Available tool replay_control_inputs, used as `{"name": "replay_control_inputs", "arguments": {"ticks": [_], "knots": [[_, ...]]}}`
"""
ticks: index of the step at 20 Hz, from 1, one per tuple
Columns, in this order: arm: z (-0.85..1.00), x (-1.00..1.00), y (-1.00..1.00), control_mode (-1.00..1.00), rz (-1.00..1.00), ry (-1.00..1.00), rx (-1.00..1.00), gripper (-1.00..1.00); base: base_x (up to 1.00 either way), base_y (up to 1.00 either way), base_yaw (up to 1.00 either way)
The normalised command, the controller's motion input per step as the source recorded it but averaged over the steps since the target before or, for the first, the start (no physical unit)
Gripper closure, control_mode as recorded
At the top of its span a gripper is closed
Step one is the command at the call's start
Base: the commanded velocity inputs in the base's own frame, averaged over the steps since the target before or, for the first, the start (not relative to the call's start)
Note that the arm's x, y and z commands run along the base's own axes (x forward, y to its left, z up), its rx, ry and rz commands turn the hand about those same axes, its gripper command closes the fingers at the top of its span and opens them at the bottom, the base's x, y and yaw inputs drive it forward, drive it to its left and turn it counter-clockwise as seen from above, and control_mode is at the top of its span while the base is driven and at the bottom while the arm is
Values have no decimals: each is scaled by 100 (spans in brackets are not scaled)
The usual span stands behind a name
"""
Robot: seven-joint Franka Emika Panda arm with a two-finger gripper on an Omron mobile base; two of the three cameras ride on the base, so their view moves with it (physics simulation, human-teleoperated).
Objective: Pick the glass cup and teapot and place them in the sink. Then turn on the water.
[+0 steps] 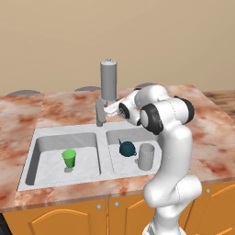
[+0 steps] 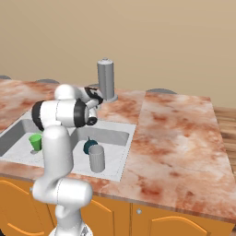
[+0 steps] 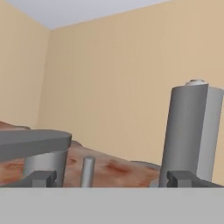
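Observation:
The grey glass cup [image 1: 146,156] [image 2: 96,158] stands upright in the right basin of the sink [image 1: 103,146] [image 2: 125,154]. The dark teal teapot [image 1: 127,148] [image 2: 88,147] sits just left of it, close beside it. At the back rim rises the tall grey tap [image 1: 109,79] [image 2: 105,78] [image 3: 191,131], with its spout [image 1: 99,112] hanging over the sink; no water shows. My gripper [image 1: 107,109] [image 2: 94,95] [image 3: 113,178] hovers by the tap's base, above the basins. It is open, fingertips [image 3: 41,177] wide apart and nothing between them.
A small bright green cup [image 1: 69,158] [image 2: 35,141] stands in the left basin. Marble counter [image 1: 206,137] [image 2: 179,138] surrounds the sink, with a beige wall behind. In the hand view, the tap's flat grey spout [image 3: 33,143] and thin grey handle [image 3: 88,170] lie left of a tall grey cylinder.

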Motion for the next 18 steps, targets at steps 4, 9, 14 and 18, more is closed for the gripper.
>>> {"name": "replay_control_inputs", "arguments": {"ticks": [4, 9, 14, 18], "knots": [[-11, 30, 0, -100, -1, 1, 0, -100, 0, 0, 0], [-15, 28, 0, -100, 0, 0, 0, -100, 0, 0, 0], [-10, 28, 0, -100, 0, 0, 0, -100, 0, 0, 0], [-2, 28, 0, -100, 0, 1, 0, -100, 0, 0, 0]]}}
